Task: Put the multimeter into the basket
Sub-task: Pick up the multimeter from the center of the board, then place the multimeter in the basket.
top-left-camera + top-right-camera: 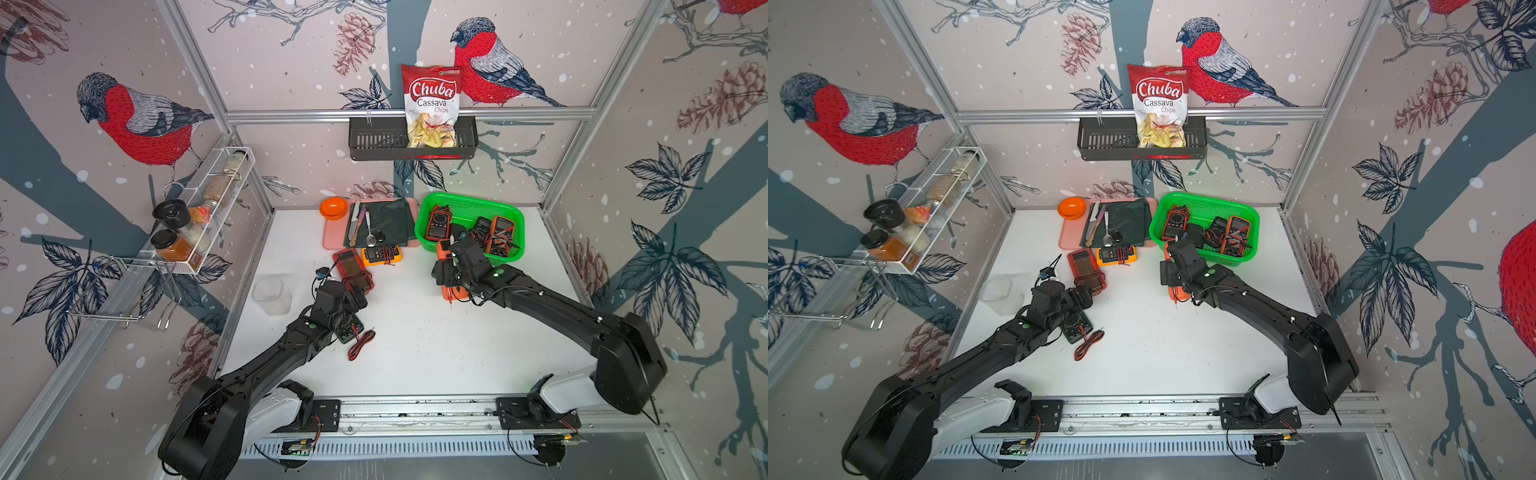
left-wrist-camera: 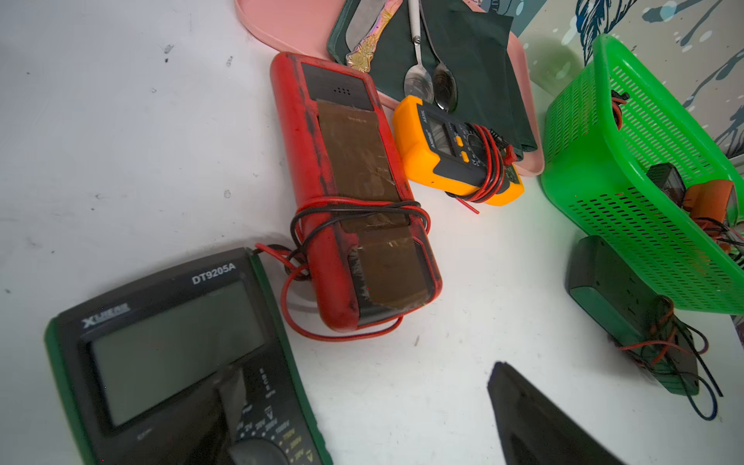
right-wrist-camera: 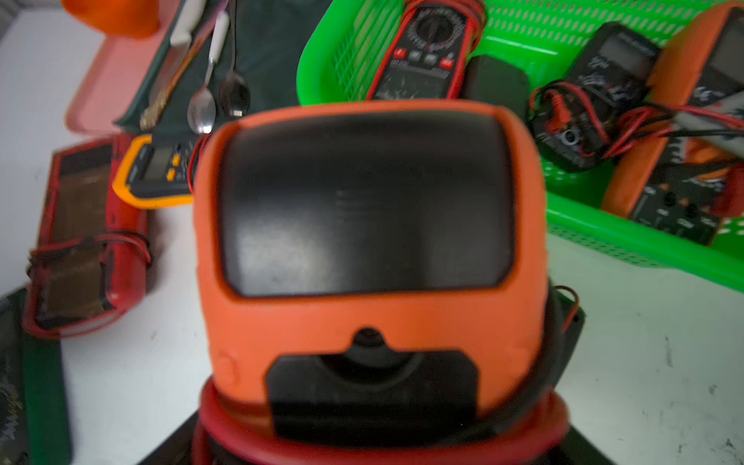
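My right gripper (image 1: 451, 277) is shut across an orange multimeter (image 3: 362, 318) just in front of the green basket's (image 1: 478, 200) near left corner. The meter's black back fills the right wrist view and hides the jaws there. Several multimeters with wound leads lie inside the basket (image 1: 1208, 198). My left gripper (image 2: 364, 372) is open above the table. One finger (image 2: 231, 386) hangs over a green-edged black multimeter (image 2: 169, 354), and nothing is between the fingers. A red multimeter (image 1: 353, 270) and a small yellow one (image 1: 381, 254) lie further back on the table.
A pink tray (image 1: 332, 239) at the back holds a dark cloth, cutlery and an orange bowl (image 1: 333, 207). A clear plastic container (image 1: 272, 295) stands at the left. A dark meter (image 2: 628, 306) lies by the basket's wall. A black wall rack (image 1: 374, 143) holds a chips bag, and a white wire rack (image 1: 220, 199) holds jars.
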Controlling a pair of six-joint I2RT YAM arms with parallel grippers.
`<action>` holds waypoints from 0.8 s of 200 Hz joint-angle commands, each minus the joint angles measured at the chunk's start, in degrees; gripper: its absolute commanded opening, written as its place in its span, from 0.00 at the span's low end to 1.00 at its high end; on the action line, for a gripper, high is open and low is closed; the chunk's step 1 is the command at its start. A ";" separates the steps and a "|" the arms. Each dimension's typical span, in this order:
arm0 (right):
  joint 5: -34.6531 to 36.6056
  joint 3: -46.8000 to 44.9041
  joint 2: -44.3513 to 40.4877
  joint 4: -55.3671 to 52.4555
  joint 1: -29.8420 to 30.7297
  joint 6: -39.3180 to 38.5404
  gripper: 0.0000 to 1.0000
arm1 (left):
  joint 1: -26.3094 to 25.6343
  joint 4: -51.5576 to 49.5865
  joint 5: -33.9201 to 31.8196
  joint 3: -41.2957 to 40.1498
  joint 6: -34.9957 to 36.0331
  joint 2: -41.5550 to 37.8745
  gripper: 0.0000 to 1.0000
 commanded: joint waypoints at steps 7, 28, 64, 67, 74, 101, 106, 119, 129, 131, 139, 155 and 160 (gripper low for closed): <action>2.43 1.35 -3.06 3.62 -3.86 3.63 0.07 | 0.07 3.08 0.74 0.71 1.95 0.99 0.98; 4.35 2.90 -4.03 4.89 -6.91 3.74 0.08 | 0.07 3.69 1.24 0.92 2.71 1.85 0.98; 5.78 6.79 -3.08 6.41 -13.06 3.85 0.10 | 0.07 4.07 2.25 2.18 4.76 4.09 0.99; 5.74 7.19 -2.82 6.48 -13.55 3.73 0.10 | 0.07 4.04 2.28 2.34 4.91 4.34 0.98; 5.50 8.10 -2.17 6.58 -14.91 3.72 0.10 | 0.03 3.98 2.51 2.64 5.31 4.89 0.99; 4.36 11.71 0.87 6.97 -18.85 3.73 0.10 | -0.01 4.11 3.54 3.81 6.75 6.73 0.99; 4.17 12.52 1.65 6.94 -19.28 3.72 0.10 | -0.01 4.61 3.69 3.69 6.83 6.80 0.98; 3.94 14.56 3.76 6.91 -20.48 3.64 0.10 | 0.00 5.52 3.58 3.57 6.90 6.96 0.98; 4.03 16.11 5.60 6.74 -21.20 3.63 0.11 | -0.01 5.88 3.25 3.57 7.13 7.24 0.98; 4.03 16.39 5.85 6.73 -21.30 3.63 0.11 | -0.01 5.88 3.22 3.64 7.09 7.21 0.98; 3.90 17.44 7.34 6.72 -21.79 3.85 0.11 | 0.08 5.84 2.83 3.82 7.24 7.44 0.98; 2.89 19.22 10.28 6.72 -22.69 4.31 0.11 | 0.07 5.63 2.17 4.35 7.46 8.01 0.98; 2.53 19.79 11.25 6.68 -22.91 4.58 0.11 | 0.07 5.49 2.07 4.52 7.64 8.23 0.98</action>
